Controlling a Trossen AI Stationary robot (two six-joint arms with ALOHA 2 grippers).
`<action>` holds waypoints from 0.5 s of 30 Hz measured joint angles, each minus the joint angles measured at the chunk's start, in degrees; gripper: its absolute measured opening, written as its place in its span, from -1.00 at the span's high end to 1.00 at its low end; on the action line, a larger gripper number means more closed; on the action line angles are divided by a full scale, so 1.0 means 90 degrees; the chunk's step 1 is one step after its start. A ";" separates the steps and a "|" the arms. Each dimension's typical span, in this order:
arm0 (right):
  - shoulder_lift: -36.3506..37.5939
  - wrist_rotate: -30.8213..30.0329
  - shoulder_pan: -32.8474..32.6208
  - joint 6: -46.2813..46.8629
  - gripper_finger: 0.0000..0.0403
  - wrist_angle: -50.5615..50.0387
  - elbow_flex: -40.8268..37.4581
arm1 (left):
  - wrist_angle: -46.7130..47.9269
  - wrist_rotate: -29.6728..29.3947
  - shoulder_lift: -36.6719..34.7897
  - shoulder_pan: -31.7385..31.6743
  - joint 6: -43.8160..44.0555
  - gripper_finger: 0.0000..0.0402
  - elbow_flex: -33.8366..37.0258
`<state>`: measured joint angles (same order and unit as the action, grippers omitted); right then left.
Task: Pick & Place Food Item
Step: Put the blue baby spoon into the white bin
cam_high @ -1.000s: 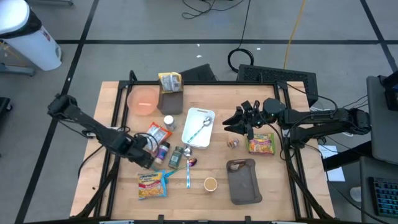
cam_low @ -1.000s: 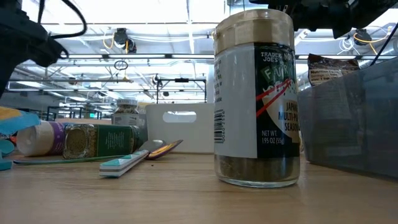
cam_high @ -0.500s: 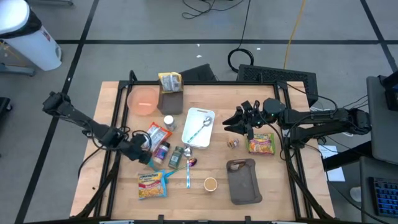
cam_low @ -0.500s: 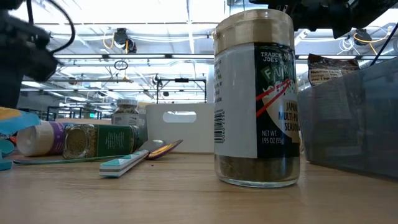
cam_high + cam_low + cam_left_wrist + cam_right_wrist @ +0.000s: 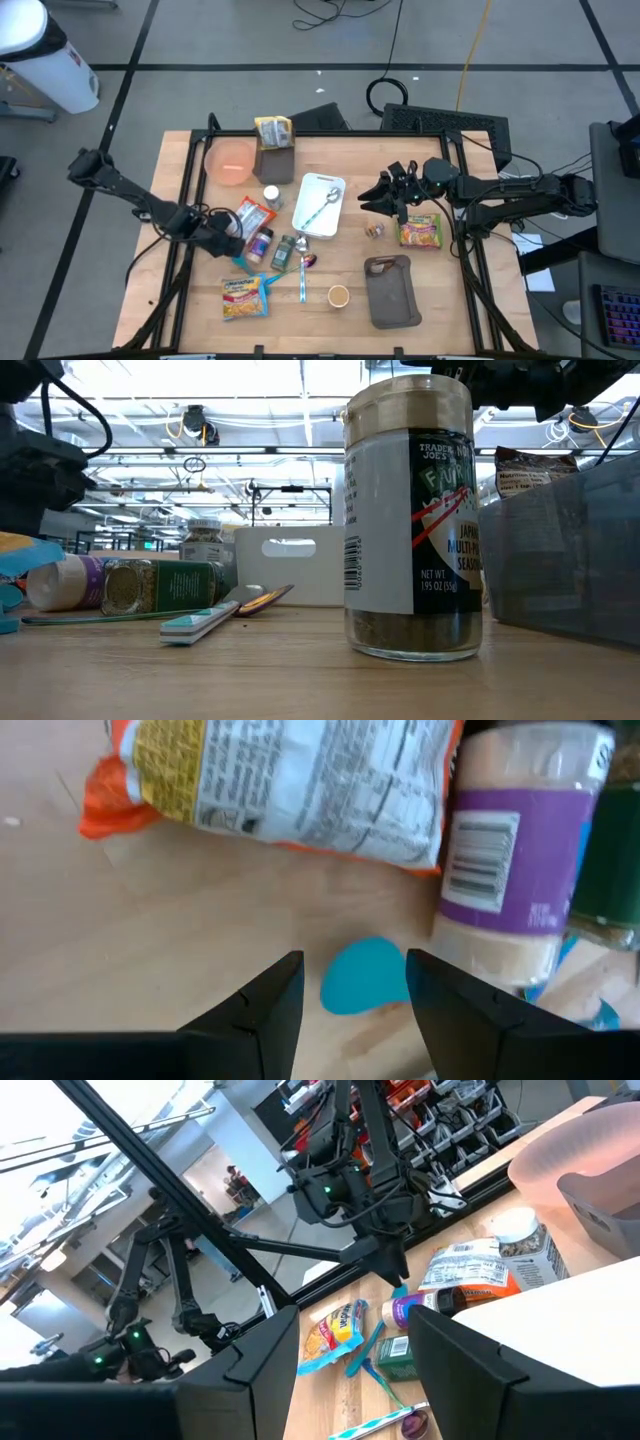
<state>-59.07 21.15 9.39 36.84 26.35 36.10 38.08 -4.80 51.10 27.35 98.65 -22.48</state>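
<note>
While half hidden by left gripper (image 5: 348,995), fingers spread and empty: blue spoon (image 5: 362,978), near purple jar (image 5: 510,860), orange packet (image 5: 290,785).

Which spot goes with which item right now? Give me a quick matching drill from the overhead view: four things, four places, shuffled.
Things:
1. pink bowl
2. ramen packet
3. paper cup
4. white tray

Places:
A. beside the dark grey board's left edge, near the front of the table
B. middle of the table, with a blue-handled spoon lying in it
C. far left part of the table, next to the brown box
D. right side of the table, below the right pincer

Pairs: 1-C, 2-D, 3-A, 4-B
</note>
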 joint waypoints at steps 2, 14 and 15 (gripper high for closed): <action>0.0000 0.0000 0.0000 0.0000 0.10 0.0000 0.0000 | -0.0006 0.0008 0.0044 -0.0107 -0.0085 0.07 0.0000; 0.0000 -0.0002 0.0000 -0.0044 0.10 -0.0002 0.0000 | -0.0248 0.0807 0.0548 -0.0729 -0.1000 0.07 0.0000; 0.0000 -0.0002 0.0000 -0.0046 0.10 0.0000 0.0000 | -0.0276 0.0839 0.0579 -0.0768 -0.1046 0.07 0.0000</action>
<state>-59.07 21.12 9.39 36.42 26.35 36.10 35.59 2.75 56.31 20.44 89.24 -22.48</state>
